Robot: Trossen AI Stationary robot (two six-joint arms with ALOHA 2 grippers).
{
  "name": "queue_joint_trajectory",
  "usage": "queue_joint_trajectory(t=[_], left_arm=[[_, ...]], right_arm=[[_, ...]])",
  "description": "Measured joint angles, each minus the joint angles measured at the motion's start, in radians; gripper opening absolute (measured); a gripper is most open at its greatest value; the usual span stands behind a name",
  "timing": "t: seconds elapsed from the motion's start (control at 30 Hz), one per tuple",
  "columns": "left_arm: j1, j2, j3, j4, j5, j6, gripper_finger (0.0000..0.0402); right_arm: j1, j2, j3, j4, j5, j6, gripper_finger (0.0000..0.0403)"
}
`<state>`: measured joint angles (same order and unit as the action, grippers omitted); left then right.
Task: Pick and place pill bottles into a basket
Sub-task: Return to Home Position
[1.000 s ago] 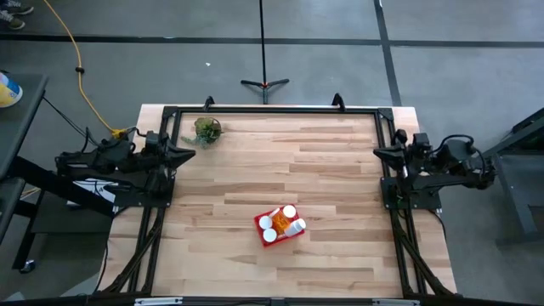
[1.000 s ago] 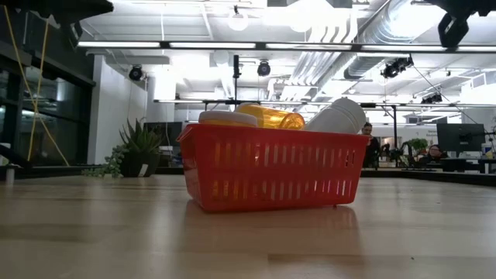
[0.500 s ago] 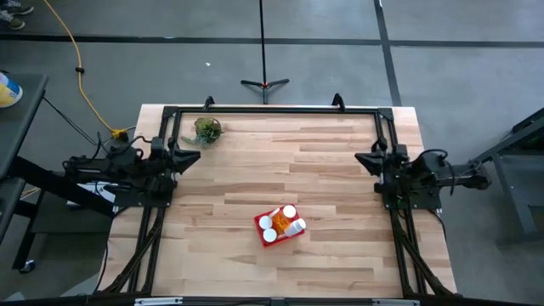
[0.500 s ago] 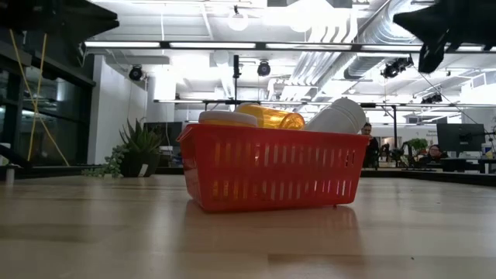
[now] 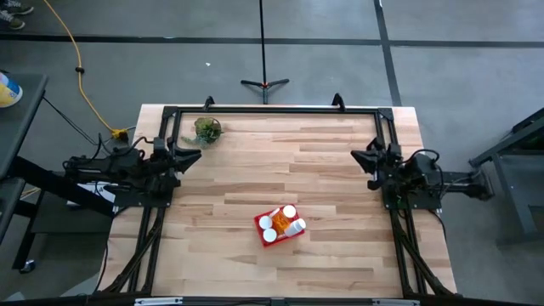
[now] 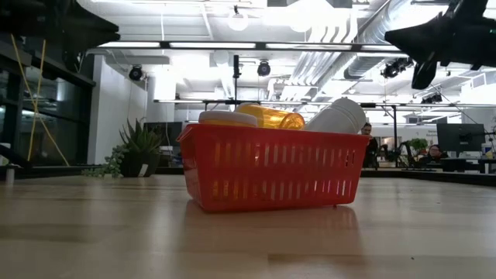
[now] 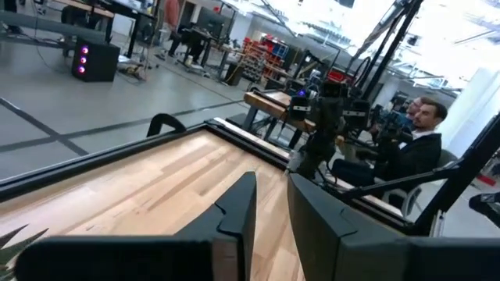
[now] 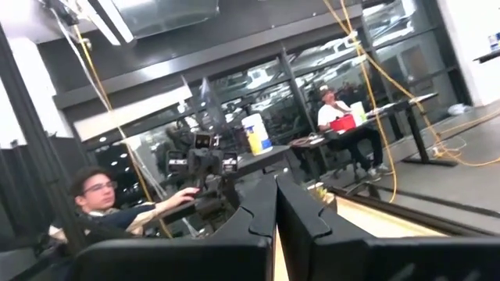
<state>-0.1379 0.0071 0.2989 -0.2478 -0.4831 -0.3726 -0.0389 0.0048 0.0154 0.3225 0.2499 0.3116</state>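
The red basket (image 5: 280, 226) stands on the wooden table a little right of centre, toward the near edge; in the low view (image 6: 271, 177) it rests flat on its base. Several orange pill bottles with white caps (image 5: 290, 212) lie inside it, their tops above the rim (image 6: 267, 117). My left gripper (image 5: 197, 155) hovers at the table's left edge, empty, its fingers a narrow gap apart (image 7: 271, 195). My right gripper (image 5: 355, 157) hovers at the right edge, shut and empty (image 8: 275, 195); it also shows high up in the low view (image 6: 391, 35).
A small green plant (image 5: 206, 130) stands at the far left corner, close to my left gripper. A black frame (image 5: 272, 110) runs along the table's far, left and right edges. Bare wood lies between the two grippers. People sit at desks beyond the table.
My right gripper has moved from the right edge a little toward the table's left edge and has come lower. The basket and bottles have stayed where they were.
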Motion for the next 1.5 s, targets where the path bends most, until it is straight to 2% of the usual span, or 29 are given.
queue_joint_trajectory(t=[0.23, 0.6, 0.7, 0.83, 0.93, 1.03, 1.3, 1.43, 1.5], left_arm=[[0.000, 0.000, 0.000, -0.068, -0.009, -0.024, 0.0110], [0.000, 0.000, 0.000, -0.044, -0.051, 0.029, 0.0110], [0.000, 0.000, -0.016, 0.094, 0.028, 0.091, 0.0107], [0.000, 0.000, -0.141, 0.384, 0.170, 0.160, 0.0102], [0.000, 0.000, -0.239, 0.541, 0.193, 0.161, 0.0098], [0.000, 0.000, -0.286, 0.647, 0.193, 0.178, 0.0093], [0.000, 0.000, -0.286, 0.652, 0.209, 0.235, 0.0066], [0.000, 0.000, -0.286, 0.594, 0.157, 0.218, 0.0052], [0.000, 0.000, -0.286, 0.518, 0.097, 0.165, 0.0046]], right_arm=[[-0.040, 0.000, 0.000, -0.054, -0.069, 0.064, 0.0000], [-0.080, 0.000, 0.000, -0.048, -0.073, 0.131, 0.0000], [-0.081, 0.000, 0.000, -0.048, -0.073, 0.137, 0.0000], [-0.081, 0.000, 0.001, -0.048, -0.056, 0.137, 0.0000], [-0.081, 0.000, 0.001, -0.048, -0.051, 0.137, 0.0000], [-0.081, 0.000, 0.001, -0.048, -0.051, 0.159, 0.0000], [-0.080, 0.000, 0.001, -0.048, -0.074, 0.127, 0.0000], [-0.080, 0.000, 0.002, -0.049, -0.074, 0.087, 0.0000], [-0.080, 0.000, 0.002, -0.059, -0.074, 0.083, 0.0000]])
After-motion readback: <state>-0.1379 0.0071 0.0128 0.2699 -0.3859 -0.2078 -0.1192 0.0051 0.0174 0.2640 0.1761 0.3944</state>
